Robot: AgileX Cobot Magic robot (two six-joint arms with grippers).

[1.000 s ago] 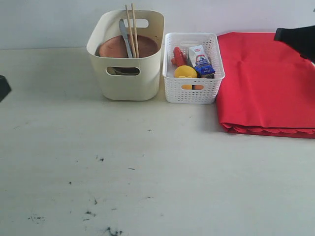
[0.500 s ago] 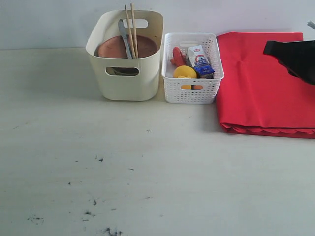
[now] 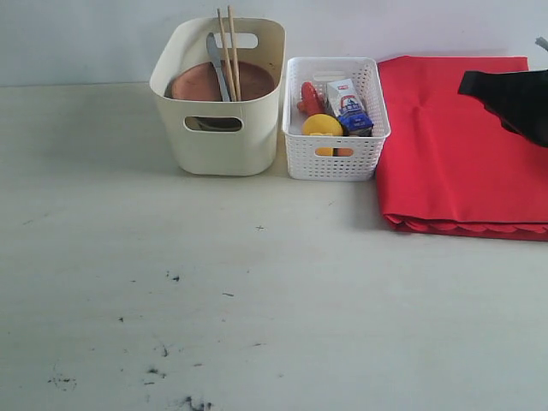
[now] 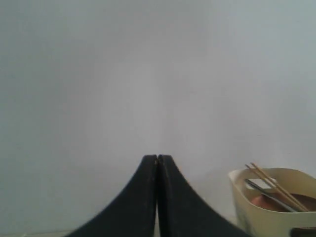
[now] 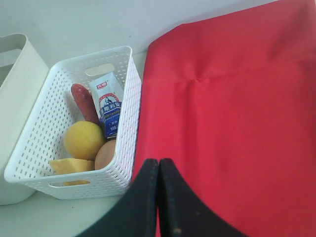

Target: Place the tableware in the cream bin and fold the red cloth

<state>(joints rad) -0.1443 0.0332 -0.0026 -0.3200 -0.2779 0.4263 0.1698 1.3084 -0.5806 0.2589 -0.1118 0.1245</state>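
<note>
Cream plastic first: the cream bin (image 3: 218,145) holds the round brown plate (image 3: 201,84), with the wooden chopsticks (image 3: 229,51) and the metal knife (image 3: 216,64) leaning up out of it. Just beside it I see the white lattice basket (image 3: 334,163) with a sausage (image 3: 310,98), milk carton (image 3: 347,103), lemon (image 3: 322,125) and egg (image 5: 104,154).

My right gripper (image 5: 158,162) has its fingers pressed together on nothing. It hangs over the red cloth (image 3: 454,145), which spreads beneath and beyond the fingertips, and the basket sits close to one side of them. The cloth lies flat and doubled over, with a faint crease across it and its scalloped edge at the near side.

My left gripper (image 4: 157,158) is likewise pinched together and empty, pointing at a bare wall (image 4: 148,74). The cream bin stands well off to the side of its tips.
</note>
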